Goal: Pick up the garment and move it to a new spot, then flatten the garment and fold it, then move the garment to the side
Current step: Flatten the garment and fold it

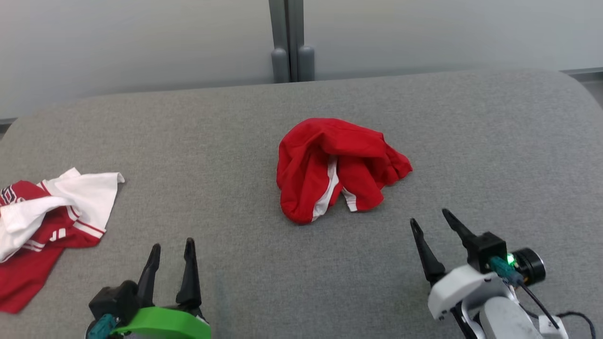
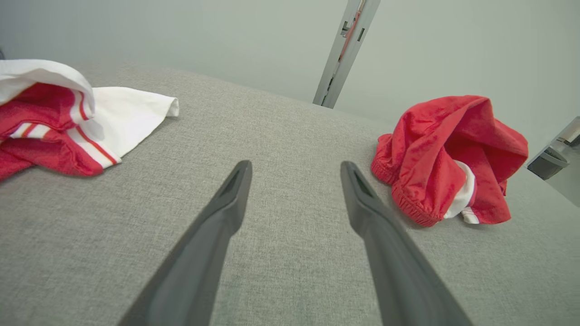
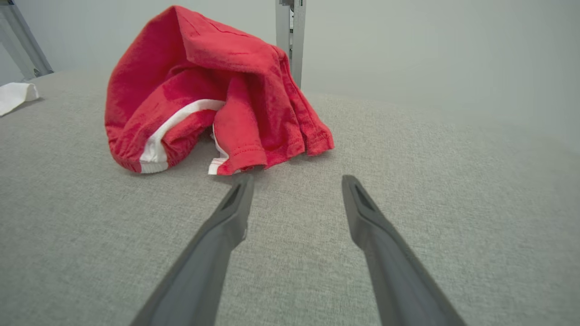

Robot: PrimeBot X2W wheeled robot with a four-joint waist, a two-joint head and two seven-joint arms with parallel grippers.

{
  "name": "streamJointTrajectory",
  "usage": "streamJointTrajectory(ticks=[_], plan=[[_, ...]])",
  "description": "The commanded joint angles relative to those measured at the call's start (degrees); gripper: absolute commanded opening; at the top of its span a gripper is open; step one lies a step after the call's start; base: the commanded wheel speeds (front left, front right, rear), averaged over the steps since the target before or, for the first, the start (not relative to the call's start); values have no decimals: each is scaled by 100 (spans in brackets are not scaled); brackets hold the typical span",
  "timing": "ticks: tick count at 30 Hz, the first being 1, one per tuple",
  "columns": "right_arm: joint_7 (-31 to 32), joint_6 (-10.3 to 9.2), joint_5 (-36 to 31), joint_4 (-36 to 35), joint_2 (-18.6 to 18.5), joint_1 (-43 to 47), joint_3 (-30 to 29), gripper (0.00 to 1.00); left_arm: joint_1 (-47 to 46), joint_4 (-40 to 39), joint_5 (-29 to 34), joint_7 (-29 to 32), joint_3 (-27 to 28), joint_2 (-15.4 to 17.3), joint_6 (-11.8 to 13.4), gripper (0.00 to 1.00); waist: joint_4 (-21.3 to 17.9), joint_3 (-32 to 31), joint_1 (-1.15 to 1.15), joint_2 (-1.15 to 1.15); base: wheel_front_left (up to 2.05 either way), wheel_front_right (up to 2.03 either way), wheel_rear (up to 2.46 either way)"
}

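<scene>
A crumpled red garment (image 1: 337,167) lies at the centre of the grey padded table (image 1: 235,132) as the left gripper (image 1: 173,243) and right gripper (image 1: 429,216) hover nearside, fingers apart and empty, with a red-and-white shirt (image 1: 52,212) bunched at the left edge.

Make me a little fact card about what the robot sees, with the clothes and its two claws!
surface: grey surface, soft-looking fabric
middle: red garment with white stripes, crumpled in a heap
robot's left side: red-and-white garment, rumpled, well apart from the heap
left claw: open, holding nothing
right claw: open, holding nothing, nearer the red garment but not touching it
folding: not yet begun
</scene>
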Motion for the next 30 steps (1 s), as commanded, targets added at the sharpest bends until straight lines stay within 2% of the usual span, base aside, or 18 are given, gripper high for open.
streamJointTrajectory(ticks=[1,6,13,14,17,21,26,30], plan=[[-2,-8,-41,84,-17,-230,61,100,-135,-17,-43,3,-49,46,-12,100,337,419,0,0,0,0,0],[-2,-8,-185,647,-19,-1114,226,100,-489,-87,-282,3,-341,119,-13,100,731,894,0,0,0,0,0],[-2,-8,-144,1694,-22,-1806,205,100,-705,-87,-463,3,-648,216,-13,100,1158,1163,0,0,0,0,0],[-2,-8,-111,1858,-24,-1848,220,0,-712,-63,-474,3,-654,215,-13,100,1207,1166,0,0,0,0,0],[-2,-8,1,1891,-25,-1928,183,0,-690,-3,-516,3,-693,204,-13,100,1310,1106,0,0,0,0,0],[-2,-8,-97,1206,-18,-1916,254,0,-551,5,-485,3,-620,167,-13,100,1307,917,0,0,0,0,0],[-2,-8,-276,392,-18,-2427,779,0,-383,32,-425,3,-539,102,-13,100,1225,571,0,0,0,0,0],[-2,-8,146,100,-18,-3201,1343,0,-273,37,-408,3,-551,49,-13,100,1252,273,0,0,0,0,0]])
